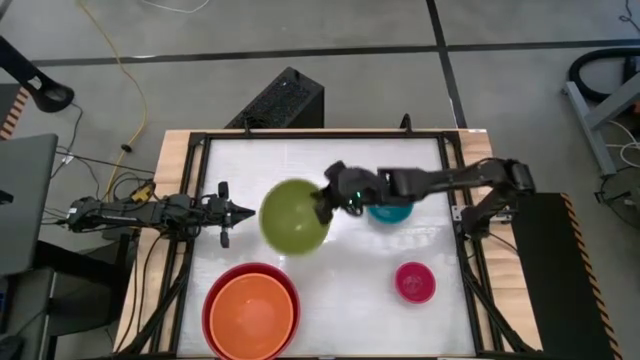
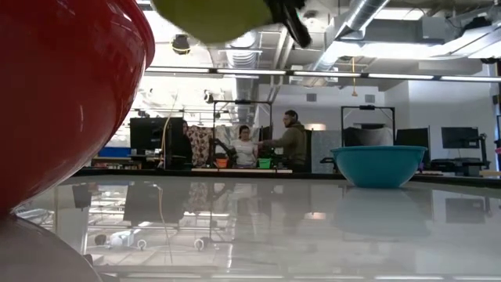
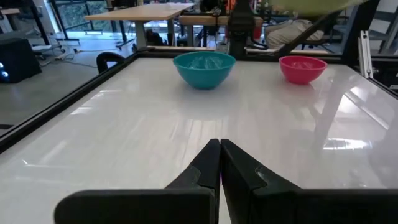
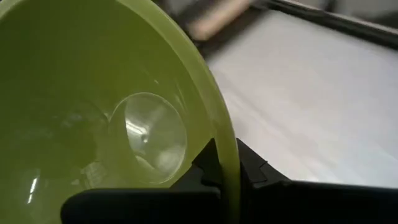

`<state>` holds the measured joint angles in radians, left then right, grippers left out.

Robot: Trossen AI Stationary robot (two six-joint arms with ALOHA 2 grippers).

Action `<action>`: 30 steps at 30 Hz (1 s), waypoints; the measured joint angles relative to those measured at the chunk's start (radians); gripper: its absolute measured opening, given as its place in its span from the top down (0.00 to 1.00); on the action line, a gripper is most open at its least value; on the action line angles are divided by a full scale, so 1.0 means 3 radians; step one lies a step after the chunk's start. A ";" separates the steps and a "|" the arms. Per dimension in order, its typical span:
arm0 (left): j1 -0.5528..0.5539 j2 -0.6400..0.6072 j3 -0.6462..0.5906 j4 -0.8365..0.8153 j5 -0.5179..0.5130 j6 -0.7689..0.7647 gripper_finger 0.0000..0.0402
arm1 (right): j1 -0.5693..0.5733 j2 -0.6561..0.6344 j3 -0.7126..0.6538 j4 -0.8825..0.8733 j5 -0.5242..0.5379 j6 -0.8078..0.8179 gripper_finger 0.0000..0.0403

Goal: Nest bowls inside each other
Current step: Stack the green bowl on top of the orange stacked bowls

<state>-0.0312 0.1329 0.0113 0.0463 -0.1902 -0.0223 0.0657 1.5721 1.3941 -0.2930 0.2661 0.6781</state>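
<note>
The lime green bowl (image 1: pixel 295 215) hangs in the air over the middle of the table, with my right gripper (image 1: pixel 325 205) shut on its rim; the low view shows it high above the tabletop (image 2: pixel 211 16). The orange bowl (image 1: pixel 252 315) sits nested in the red bowl (image 1: pixel 213 300) at the near left. The teal bowl (image 1: pixel 392 212) stands on its base under my right arm. The pink bowl (image 1: pixel 415 281) stands on its base at the near right. My left gripper (image 1: pixel 240 211) is shut and level at the table's left side, touching nothing. My right gripper pinches the green bowl's rim (image 4: pixel 227 146) on the side toward the table's right edge, one finger inside the bowl and one outside. The fingers come from the table's right, slanting downward. The bowl is lifted clear of the table and tilted, its inside turned toward the wrist.
A black frame (image 1: pixel 455 150) rims the white tabletop. Bare table lies between the red bowl and the pink bowl (image 3: pixel 302 68) and along the far side. In the low view, people stand in the room beyond the table.
</note>
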 joint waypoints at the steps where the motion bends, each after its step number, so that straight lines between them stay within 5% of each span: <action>1: 0.0000 0.0000 0.0001 0.0000 0.0000 0.0000 1.00 | 0.0104 0.0029 0.0000 0.0152 0.0008 0.0009 0.95; 6: 0.0000 -0.0001 0.0000 0.0000 0.0000 0.0001 1.00 | 0.0544 0.0326 0.0150 0.0615 -0.0004 0.0039 0.95; 14: 0.0000 0.0000 0.0001 0.0000 0.0000 0.0001 1.00 | 0.0972 0.1225 0.1272 0.0190 -0.0064 -0.0015 0.95; 23: 0.0000 0.0000 0.0001 0.0000 0.0000 0.0001 1.00 | 0.0940 0.2318 0.2556 -0.0400 -0.0285 0.0038 0.95; 30: -0.0001 0.0000 0.0001 0.0000 0.0000 0.0001 1.00 | 0.0821 0.2744 0.3183 -0.1028 -0.0488 0.0220 0.95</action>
<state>-0.0315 0.1329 0.0116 0.0463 -0.1902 -0.0220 0.3121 2.3953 2.3490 -0.6013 0.1195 0.7441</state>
